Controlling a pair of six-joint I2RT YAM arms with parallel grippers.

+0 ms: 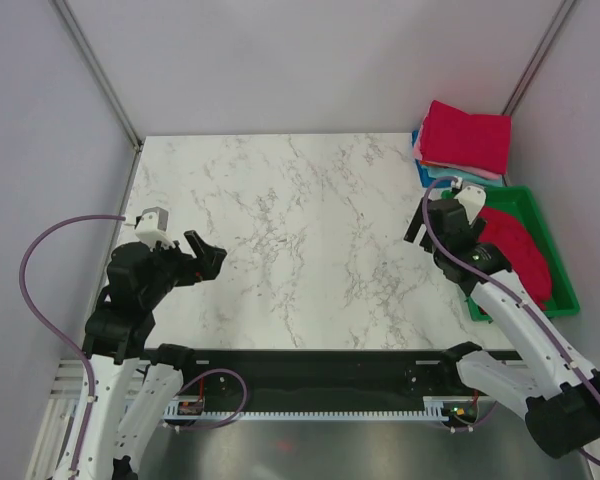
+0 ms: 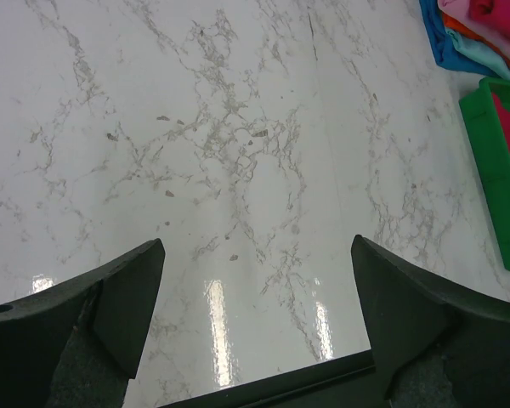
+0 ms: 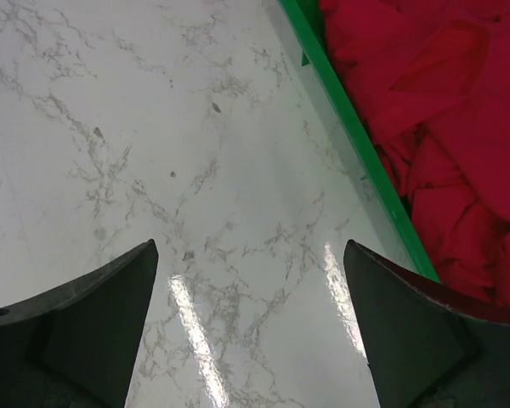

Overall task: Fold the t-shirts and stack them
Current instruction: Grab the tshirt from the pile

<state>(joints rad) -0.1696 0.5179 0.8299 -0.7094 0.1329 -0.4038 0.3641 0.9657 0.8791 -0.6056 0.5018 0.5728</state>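
A folded stack of t-shirts [image 1: 466,138] lies at the table's far right corner, crimson on top with pink, teal and blue edges below; it also shows in the left wrist view [image 2: 480,34]. Crumpled crimson t-shirts [image 1: 520,250] fill the green tray [image 1: 545,215]; the right wrist view shows them [image 3: 446,110] past the tray rim [image 3: 357,140]. My right gripper [image 1: 425,222] hovers open and empty over the table just left of the tray [image 3: 251,244]. My left gripper [image 1: 216,257] is open and empty over the left side of the table [image 2: 257,240].
The white marble table [image 1: 300,230] is bare between the two arms. Grey walls enclose the back and both sides. A black rail runs along the table's near edge [image 1: 310,360]. The tray's edge shows in the left wrist view [image 2: 493,153].
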